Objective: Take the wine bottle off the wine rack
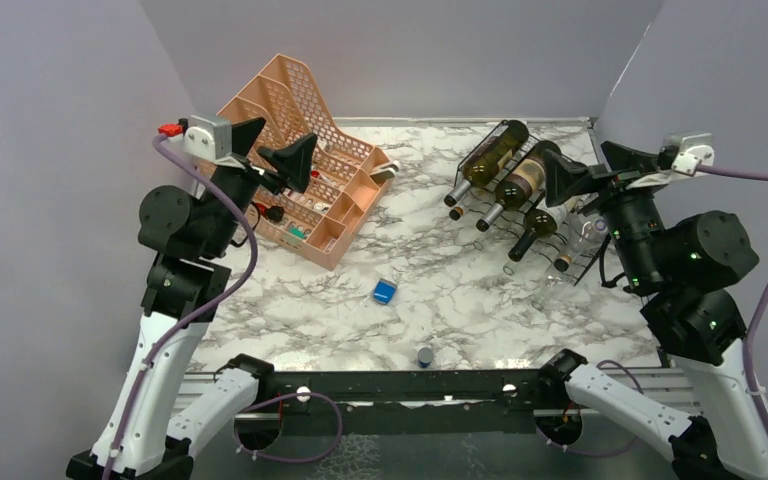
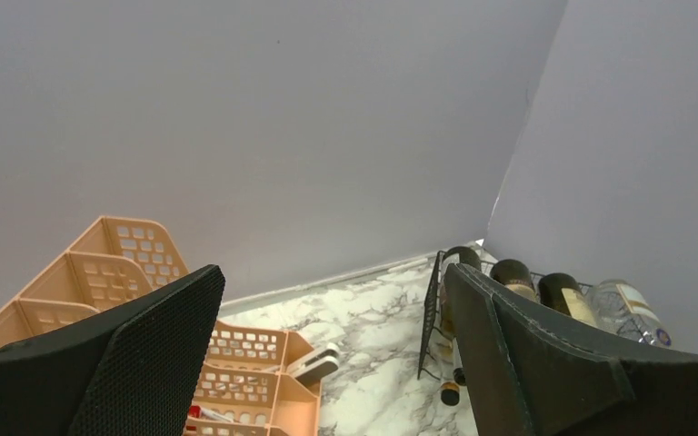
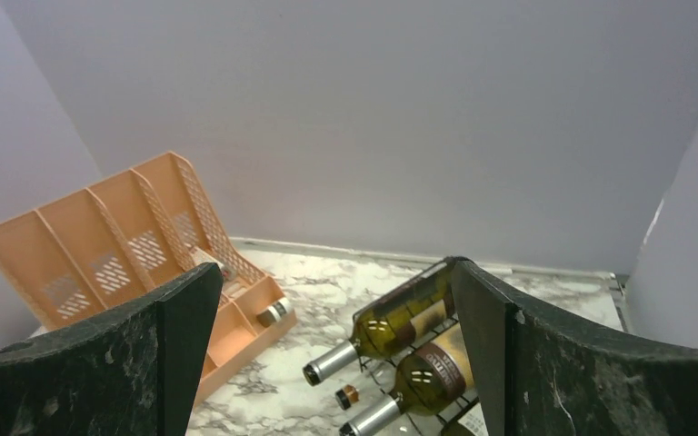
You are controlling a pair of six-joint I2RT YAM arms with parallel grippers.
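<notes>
The black wire wine rack (image 1: 480, 150) stands at the back right of the marble table with several bottles lying in it, necks toward the middle. The farthest green wine bottle (image 1: 490, 158) lies on top; a brown-labelled one (image 1: 520, 180) lies beside it. Both show in the right wrist view: the green bottle (image 3: 400, 322) and the brown-labelled bottle (image 3: 432, 368). My right gripper (image 1: 585, 178) is open, raised above the rack's near side, empty. My left gripper (image 1: 275, 150) is open and empty, raised over the peach organizer. The rack also shows in the left wrist view (image 2: 432, 313).
A peach plastic mesh organizer (image 1: 305, 165) with small items stands at the back left. A small blue object (image 1: 384, 292) and a small grey cap (image 1: 425, 354) lie on the table in front. Grey walls close in the back and sides.
</notes>
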